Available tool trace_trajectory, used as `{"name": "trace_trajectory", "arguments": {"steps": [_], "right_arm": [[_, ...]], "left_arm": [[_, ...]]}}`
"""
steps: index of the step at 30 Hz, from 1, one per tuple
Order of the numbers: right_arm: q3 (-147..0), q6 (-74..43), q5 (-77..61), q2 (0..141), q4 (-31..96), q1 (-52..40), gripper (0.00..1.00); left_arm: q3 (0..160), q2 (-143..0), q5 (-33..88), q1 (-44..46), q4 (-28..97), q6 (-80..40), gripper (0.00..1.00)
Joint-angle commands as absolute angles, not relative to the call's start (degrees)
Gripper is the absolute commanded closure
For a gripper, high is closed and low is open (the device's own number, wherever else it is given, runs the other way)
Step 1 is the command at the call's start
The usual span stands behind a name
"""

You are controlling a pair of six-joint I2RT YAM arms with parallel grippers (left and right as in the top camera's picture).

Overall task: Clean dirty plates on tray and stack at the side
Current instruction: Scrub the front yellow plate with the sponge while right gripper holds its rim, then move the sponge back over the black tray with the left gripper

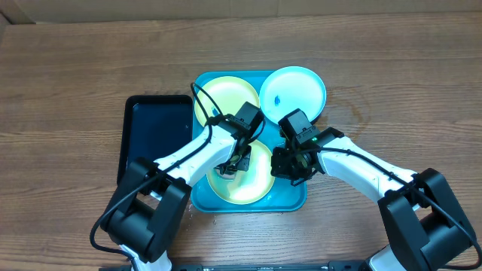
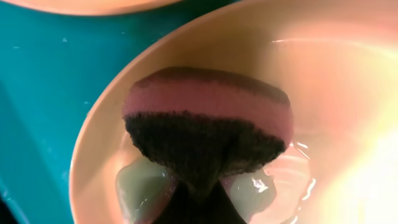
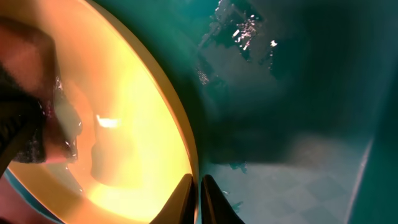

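The large rectangular plastic tray [image 1: 202,202] is bright turquoise. The far round plastic plate [image 1: 226,94] and the near round plastic plate [image 1: 252,184] are pale yellow-green. The third round plastic plate [image 1: 297,89] is light blue with a darker blue smudge [image 1: 279,98]. The smaller rectangular tray [image 1: 154,135] is black. The sponge [image 2: 208,118] shows a pink band between dark layers. The wooden table [image 1: 75,75] is brown and grained.

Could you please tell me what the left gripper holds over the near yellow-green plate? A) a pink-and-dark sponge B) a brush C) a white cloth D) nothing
A: the left gripper has its jaws shut on a pink-and-dark sponge over that plate.
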State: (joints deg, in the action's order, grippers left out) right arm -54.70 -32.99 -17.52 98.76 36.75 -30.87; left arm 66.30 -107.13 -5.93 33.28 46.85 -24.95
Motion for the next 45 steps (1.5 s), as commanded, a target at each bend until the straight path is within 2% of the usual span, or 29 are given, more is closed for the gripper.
{"name": "trace_trajectory", "arguments": {"steps": [1, 5, 10, 18, 26, 31, 35, 40, 45], "right_arm": [[-54.6, -33.2, -16.6, 98.8, 36.6, -30.8, 0.93], [-54.6, -33.2, -16.6, 98.8, 36.6, -30.8, 0.93], [-54.6, -33.2, -16.6, 98.8, 36.7, -30.8, 0.83], [-54.6, -33.2, -16.6, 98.8, 36.7, -30.8, 0.61], [-53.1, -34.8, -16.6, 98.8, 36.3, -30.8, 0.59], [-51.9, -37.3, -16.6, 98.8, 35.1, -30.8, 0.6], [-51.7, -37.8, -16.6, 98.8, 34.8, -30.8, 0.67], [-51.7, -38.2, -16.6, 98.8, 34.7, -30.8, 0.96], [-52.6, -38.2, -17.3, 98.8, 36.0, -30.6, 0.96]], "left_arm": [[64.3, -108.6, 7.2, 33.3, 45.7, -21.5, 0.96], [64.3, -108.6, 17.6, 33.3, 44.2, -18.2, 0.96], [66.6, -108.5, 24.1, 33.3, 44.8, -17.9, 0.96], [76.2, -101.7, 19.4, 31.6, 53.8, -15.2, 0.96], [79.7, -89.9, 12.1, 22.6, 61.0, -15.9, 0.96], [79.7, -85.6, 12.1, 11.1, 65.8, -15.9, 0.96], [79.6, -85.0, 13.1, 1.9, 70.2, -15.9, 0.96], [77.8, -85.0, 13.6, -5.6, 72.5, -15.8, 0.96], [77.0, -84.9, 15.0, -7.6, 72.6, -13.8, 0.96]]}}
